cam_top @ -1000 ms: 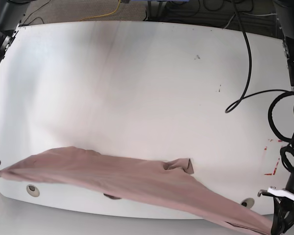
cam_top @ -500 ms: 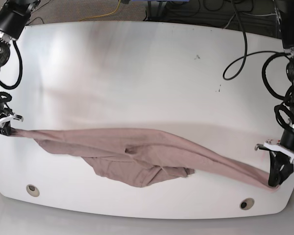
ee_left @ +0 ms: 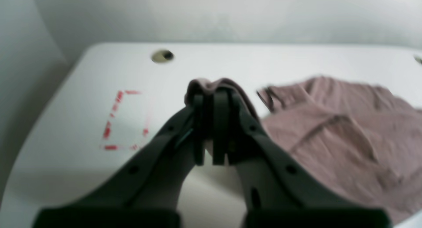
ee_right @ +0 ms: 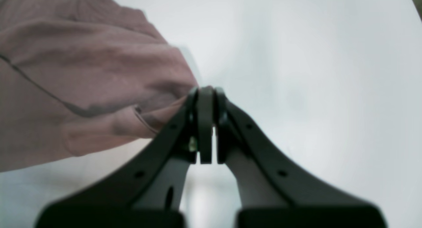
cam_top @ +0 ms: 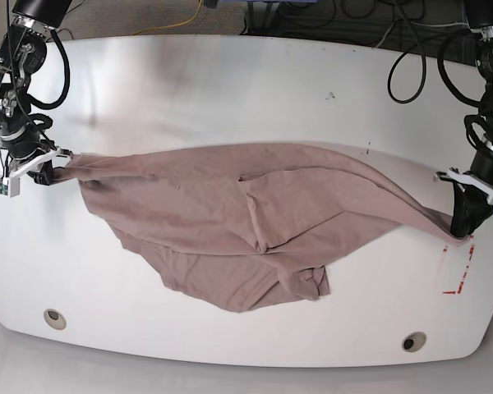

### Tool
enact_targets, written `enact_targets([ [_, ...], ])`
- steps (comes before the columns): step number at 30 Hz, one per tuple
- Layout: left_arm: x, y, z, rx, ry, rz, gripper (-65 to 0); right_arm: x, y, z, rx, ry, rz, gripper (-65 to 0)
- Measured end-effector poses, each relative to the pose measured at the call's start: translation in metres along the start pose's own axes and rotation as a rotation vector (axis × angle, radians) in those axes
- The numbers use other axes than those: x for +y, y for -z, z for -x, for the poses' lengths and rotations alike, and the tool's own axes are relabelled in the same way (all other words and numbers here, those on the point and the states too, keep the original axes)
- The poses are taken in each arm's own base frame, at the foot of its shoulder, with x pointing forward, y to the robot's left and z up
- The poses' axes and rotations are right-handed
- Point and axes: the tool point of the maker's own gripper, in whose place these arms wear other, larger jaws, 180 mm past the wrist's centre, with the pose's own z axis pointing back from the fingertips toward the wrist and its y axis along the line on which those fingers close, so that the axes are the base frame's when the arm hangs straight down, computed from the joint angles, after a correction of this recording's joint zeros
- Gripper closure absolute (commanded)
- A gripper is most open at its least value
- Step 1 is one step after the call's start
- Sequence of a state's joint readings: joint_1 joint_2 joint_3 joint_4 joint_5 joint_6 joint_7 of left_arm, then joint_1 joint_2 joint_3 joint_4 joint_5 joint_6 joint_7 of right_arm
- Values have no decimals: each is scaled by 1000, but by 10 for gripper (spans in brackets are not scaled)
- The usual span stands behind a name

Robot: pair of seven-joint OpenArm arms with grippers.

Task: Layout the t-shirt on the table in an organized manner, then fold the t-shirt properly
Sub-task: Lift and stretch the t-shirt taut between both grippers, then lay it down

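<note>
The mauve-brown t-shirt lies stretched across the middle of the white table, wrinkled and partly bunched, with a sleeve folded over near its centre. My left gripper is shut on the shirt's right end near the table's right edge; in the left wrist view the fabric wraps over the closed gripper. My right gripper is shut on the shirt's left end; in the right wrist view the cloth runs from the closed gripper to the left.
A red tape rectangle mark lies by the right edge, also in the left wrist view. Two grommet holes sit near the front edge, one left and one right. Black cables hang at the back right.
Both grippers have pulled the shirt farther from the front edge toward the table's middle. More of the shirt now lies spread on the table, no longer a narrow band.
</note>
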State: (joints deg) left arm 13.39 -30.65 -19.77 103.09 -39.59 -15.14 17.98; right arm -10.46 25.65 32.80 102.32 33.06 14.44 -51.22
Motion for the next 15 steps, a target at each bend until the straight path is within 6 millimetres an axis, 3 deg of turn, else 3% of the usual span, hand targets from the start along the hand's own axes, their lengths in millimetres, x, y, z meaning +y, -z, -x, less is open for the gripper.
enact_targets([
  [5, 10, -16, 22, 62, -6, -32, 0, -3, -3, 21, 50, -4, 9, 0],
  [15, 10, -43, 64, 182, -17, -38, 0, -7, -11, 55, 133, -9, 17, 0],
])
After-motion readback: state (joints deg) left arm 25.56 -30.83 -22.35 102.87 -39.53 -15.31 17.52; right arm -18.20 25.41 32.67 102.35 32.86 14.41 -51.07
